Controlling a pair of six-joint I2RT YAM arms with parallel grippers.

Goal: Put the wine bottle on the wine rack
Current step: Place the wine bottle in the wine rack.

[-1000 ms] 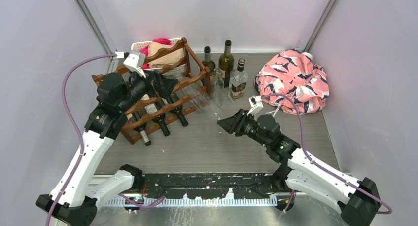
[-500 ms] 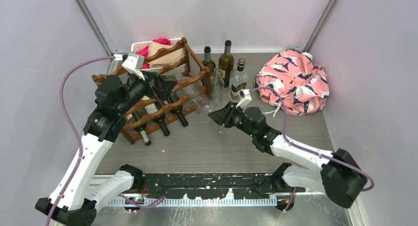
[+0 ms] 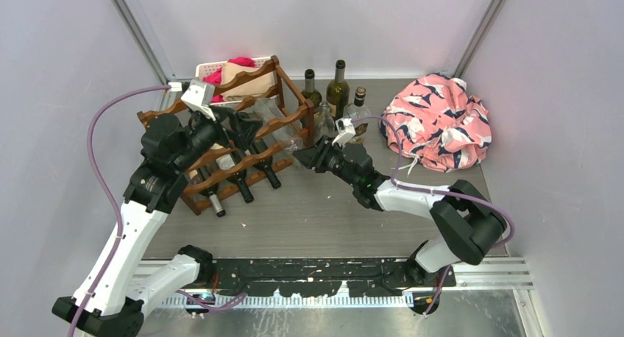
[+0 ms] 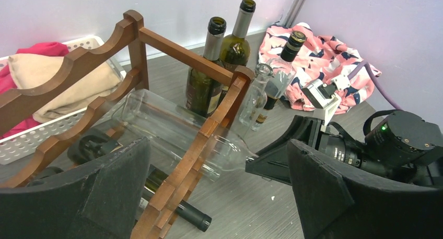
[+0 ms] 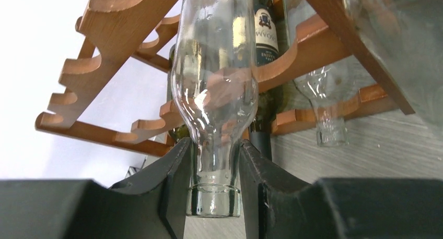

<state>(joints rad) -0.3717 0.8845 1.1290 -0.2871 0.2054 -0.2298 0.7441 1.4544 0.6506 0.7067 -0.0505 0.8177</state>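
L fingers (image 4: 107,194) spread wide, R fingers (image 5: 170,197) clamped tight.

Standing bottles (image 3: 338,87) crowd rack's (image 4: 183,51) rt end; bare table (image 3: 316,212) in front gives room.

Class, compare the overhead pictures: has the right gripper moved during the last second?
Yes. The right gripper, fingers shut on the clear bottle at its neck, has moved up-left in the overhead view, closer to the wine rack.
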